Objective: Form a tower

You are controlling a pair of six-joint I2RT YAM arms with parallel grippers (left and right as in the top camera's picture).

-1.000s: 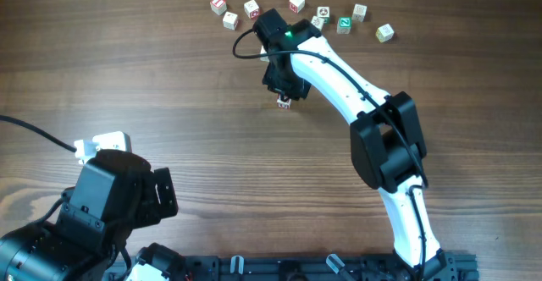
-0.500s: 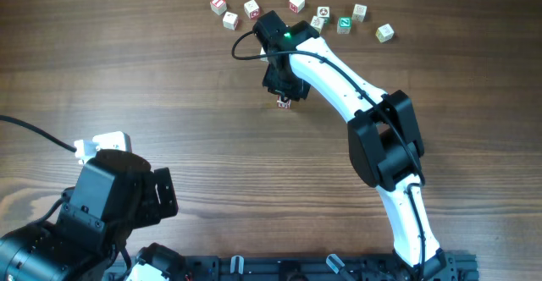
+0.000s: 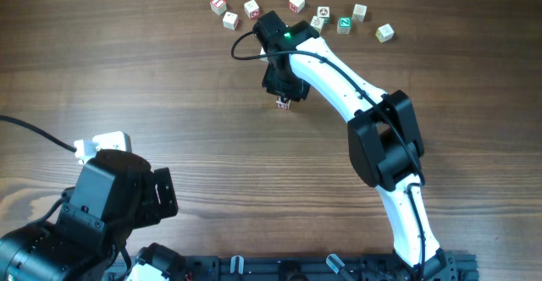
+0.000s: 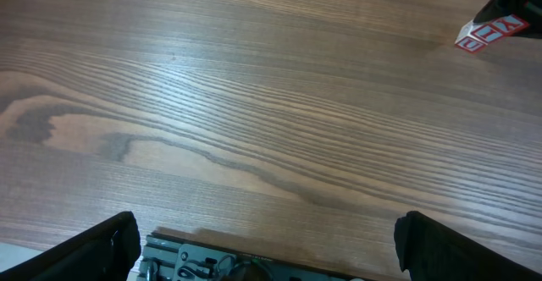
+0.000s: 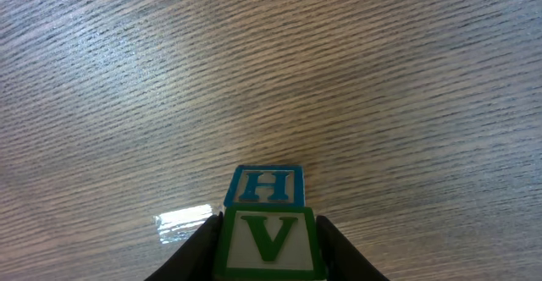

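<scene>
Two cubes at least show in the tower [image 3: 285,104]: in the right wrist view a pale cube with a green V sits on one with a blue H, edges lined up, one cube wide. The left wrist view shows red-framed marks on other faces, at its 1 o'clock corner, upper part under dark gripper parts. Total cube count: cannot tell.

The tower stands on the table [image 3: 127,69] just toward 12 o'clock from the middle, right under the right gripper [image 5: 269,234]. That gripper is letting go of the V cube, fingers [image 5: 193,254] flat against both its sides, no gap seen. The left gripper [image 4: 269,251] is spread wide over bare wood, holding nothing, at the table's 7 o'clock corner.

Nine loose cubes [image 3: 296,2] lie in a ragged row near the 12 o'clock edge, well apart from the tower, the closest at its 1 o'clock. The right arm [image 3: 385,146] comes in from the 5 o'clock edge and fills the tower's 4 o'clock side. Bare wood runs from 6 through 10 o'clock of the tower. A black cable [image 3: 236,51] loops just beside the right gripper at its 10 o'clock. A black rail [image 3: 279,268] lines the 6 o'clock edge.
</scene>
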